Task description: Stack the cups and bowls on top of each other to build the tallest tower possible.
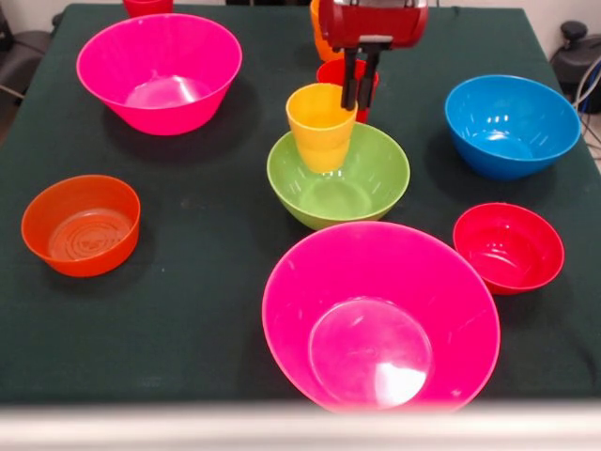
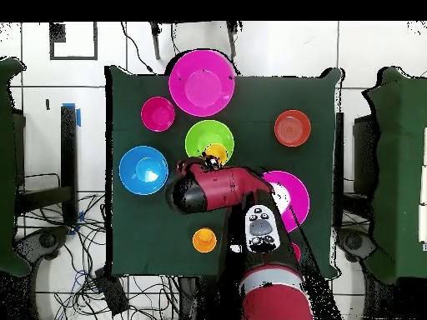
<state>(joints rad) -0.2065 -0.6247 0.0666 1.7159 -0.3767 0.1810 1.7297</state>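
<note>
End effector: we see its fingers closed on the yellow cup's far rim.
Yellow cup: upright inside the lime-green bowl, mid-counter.
Small red bowl: apart, beside it.

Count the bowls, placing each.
6: near pink bowl, front; far pink bowl, back left; green bowl, centre; blue bowl, right; red bowl, front right; orange bowl, left. Others may hide.

glossy yellow tapered plastic cup upright inside the lime-green plastic bowl at table centre; two large hot-pink bowls, blue bowl, small red bowl and translucent orange ringed bowl stand apart, all upright.
</note>
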